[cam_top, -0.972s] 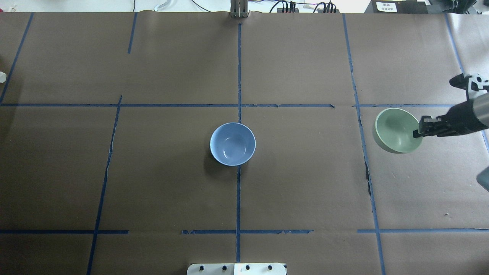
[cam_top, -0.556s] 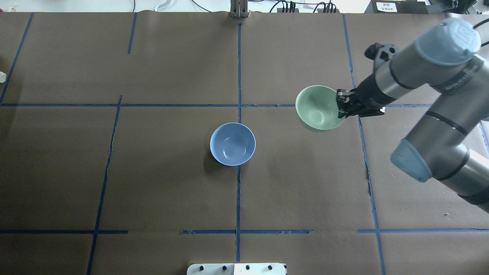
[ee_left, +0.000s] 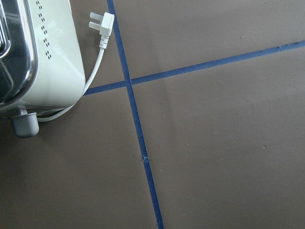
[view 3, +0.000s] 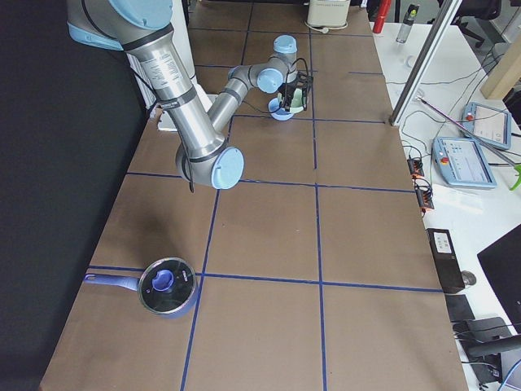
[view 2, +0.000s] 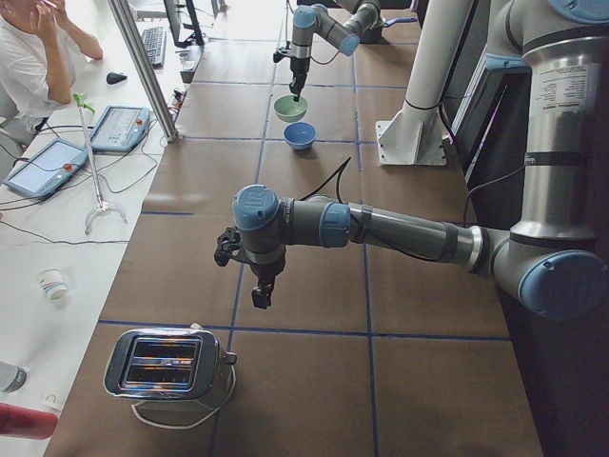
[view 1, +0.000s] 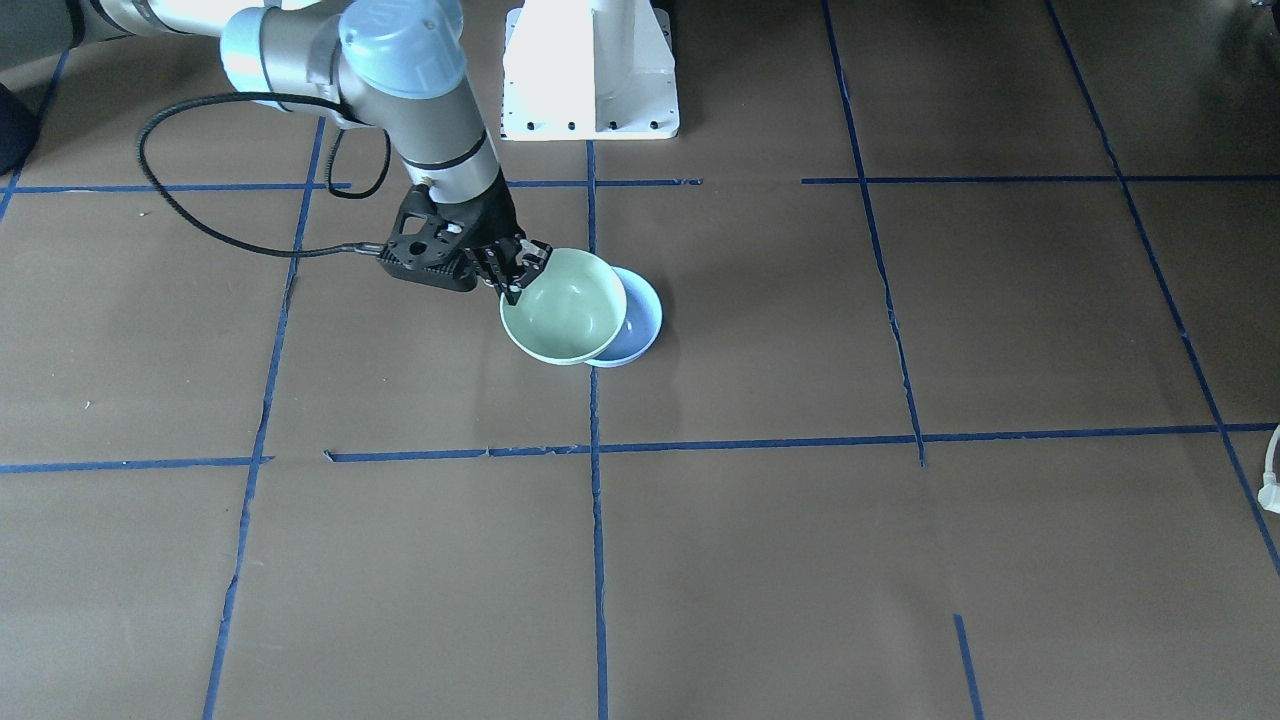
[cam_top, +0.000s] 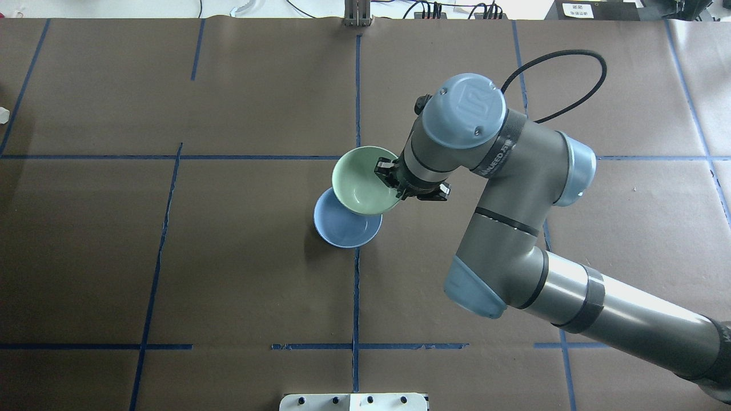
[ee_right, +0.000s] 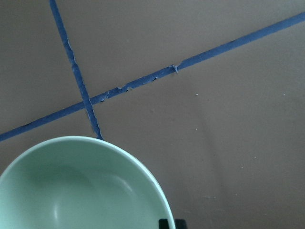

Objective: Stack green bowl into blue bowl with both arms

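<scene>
1. The table point(cam_top: 228, 257) is being viewed forward and downward by the overhead camera.
2. It is being faced steeply downward from the opposite edge by the front camera; the green bowl point(view 1: 563, 305) and the blue bowl point(view 1: 642, 322) are being shared by both views.
3. It is being surveyed lengthwise, from afar, by the two end cameras.
4. Its surface is being framed closely by the wrist cameras.

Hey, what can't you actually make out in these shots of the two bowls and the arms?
Gap between green bowl and blue bowl: overhead and front views, green bowl overlaps it; side views too small.
Left gripper open or shut: exterior left only, too small.
Right gripper fingertips: right wrist view, cut off at the bottom edge.
</scene>
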Motion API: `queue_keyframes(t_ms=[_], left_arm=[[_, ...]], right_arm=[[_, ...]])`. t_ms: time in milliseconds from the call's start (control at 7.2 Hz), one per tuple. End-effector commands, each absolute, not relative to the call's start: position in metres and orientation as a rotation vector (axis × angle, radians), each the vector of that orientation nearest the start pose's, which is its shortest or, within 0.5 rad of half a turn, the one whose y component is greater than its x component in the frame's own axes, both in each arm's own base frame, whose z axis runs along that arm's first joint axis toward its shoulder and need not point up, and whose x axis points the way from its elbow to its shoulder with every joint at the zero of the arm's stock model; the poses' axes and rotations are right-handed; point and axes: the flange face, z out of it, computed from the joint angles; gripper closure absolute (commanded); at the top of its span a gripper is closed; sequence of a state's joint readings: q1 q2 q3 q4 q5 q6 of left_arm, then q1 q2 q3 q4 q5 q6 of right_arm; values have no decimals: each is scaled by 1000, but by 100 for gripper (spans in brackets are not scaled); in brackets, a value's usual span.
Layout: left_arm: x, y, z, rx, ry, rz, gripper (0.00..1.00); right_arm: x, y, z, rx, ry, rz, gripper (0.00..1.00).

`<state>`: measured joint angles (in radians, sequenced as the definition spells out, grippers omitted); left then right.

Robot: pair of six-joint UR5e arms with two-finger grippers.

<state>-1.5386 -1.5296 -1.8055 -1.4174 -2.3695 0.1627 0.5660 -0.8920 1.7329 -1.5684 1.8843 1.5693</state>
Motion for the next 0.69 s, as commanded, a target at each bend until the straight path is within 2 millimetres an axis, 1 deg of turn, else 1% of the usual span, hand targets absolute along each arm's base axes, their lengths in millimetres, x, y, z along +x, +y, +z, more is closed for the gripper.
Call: queue_keyframes(t_ms=[0, 139, 278, 417, 556], left_arm=[[-47, -472, 574, 93, 796, 199, 0], [-47, -471, 575, 90, 796, 198, 0], [-47, -471, 575, 90, 798, 198, 0], [-47, -471, 575, 88, 797, 196, 0], [-47, -471, 575, 89, 798, 197, 0]], right_arm=[[-538, -430, 191, -43, -871, 405, 100], [-542, -428, 193, -50, -867, 406, 100], [-553, -415, 196, -62, -859, 386, 100], [-566, -405, 208, -75, -837, 369, 99], [-572, -402, 209, -77, -843, 371, 97]])
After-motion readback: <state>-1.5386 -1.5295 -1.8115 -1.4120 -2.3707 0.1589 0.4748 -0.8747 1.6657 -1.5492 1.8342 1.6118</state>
